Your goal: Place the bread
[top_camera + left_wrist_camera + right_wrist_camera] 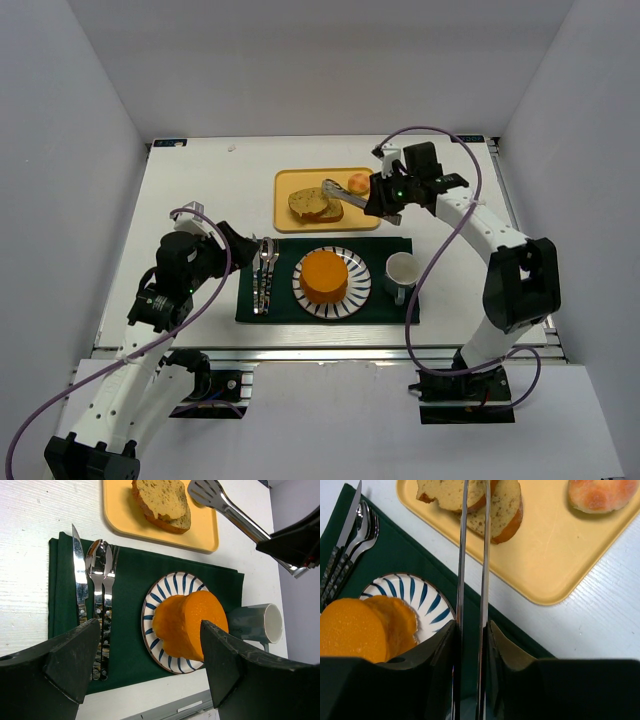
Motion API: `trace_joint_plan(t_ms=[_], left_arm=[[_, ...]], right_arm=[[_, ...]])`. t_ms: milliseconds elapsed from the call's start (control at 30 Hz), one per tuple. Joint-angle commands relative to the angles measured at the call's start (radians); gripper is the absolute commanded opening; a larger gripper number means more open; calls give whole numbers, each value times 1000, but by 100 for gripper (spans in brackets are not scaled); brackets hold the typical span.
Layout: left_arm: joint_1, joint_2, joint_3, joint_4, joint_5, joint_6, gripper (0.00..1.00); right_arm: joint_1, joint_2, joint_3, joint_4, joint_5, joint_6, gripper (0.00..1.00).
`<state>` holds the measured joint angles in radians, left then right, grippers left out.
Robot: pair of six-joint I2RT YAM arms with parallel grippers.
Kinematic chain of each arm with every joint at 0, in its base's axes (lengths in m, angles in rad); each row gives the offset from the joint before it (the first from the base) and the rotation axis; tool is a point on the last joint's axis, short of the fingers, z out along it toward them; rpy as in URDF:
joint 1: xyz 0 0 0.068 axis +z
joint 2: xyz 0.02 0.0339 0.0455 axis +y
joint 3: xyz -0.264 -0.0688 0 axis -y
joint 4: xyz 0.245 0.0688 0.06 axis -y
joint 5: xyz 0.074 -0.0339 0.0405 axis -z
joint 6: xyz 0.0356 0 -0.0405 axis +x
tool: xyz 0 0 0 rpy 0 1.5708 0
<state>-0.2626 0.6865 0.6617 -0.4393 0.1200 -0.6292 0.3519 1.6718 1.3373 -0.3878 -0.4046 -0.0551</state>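
Two tan speckled bread slices (315, 206) lie overlapping on the yellow tray (290, 183); they also show in the left wrist view (162, 500) and the right wrist view (504, 506). My right gripper (382, 200) (471, 627) is shut on metal tongs (343, 193) (462, 555). The tong arms reach over the tray, and their tips (206, 490) sit over the right part of the slices, holding nothing. My left gripper (238, 242) (150, 630) is open and empty above the green placemat (250, 300).
A striped plate (361, 290) on the placemat carries a thick orange cylinder (324, 276). A knife, spoon and fork (264, 272) lie left of it and a mug (402, 270) stands right of it. A pinkish bun (358, 184) sits on the tray's right end.
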Motion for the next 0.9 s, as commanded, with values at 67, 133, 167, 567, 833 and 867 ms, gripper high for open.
trace_joint_plan(t_ms=[67,133,167,567,833,867], left_arm=[[3,-2,-1,10,1,-7,90],[3,-1,-2,11,1,-7,90],[3,4,-2,11,0,-7,90],[3,16,-4,17,-5,-7,90],[3,16,6,8,-11,-4,90],[2,12,6,5,-13,-6,90]], right_arm=[[-14,52,105,50,-34,31,36],[-14,68,111,49,-37,34,37],[-14,78,112,50,-37,38,38],[-25,100,82,64,-39,35,44],[-25,121,74,67,-37,35,44],[-27,126,74,66,-37,34,44]])
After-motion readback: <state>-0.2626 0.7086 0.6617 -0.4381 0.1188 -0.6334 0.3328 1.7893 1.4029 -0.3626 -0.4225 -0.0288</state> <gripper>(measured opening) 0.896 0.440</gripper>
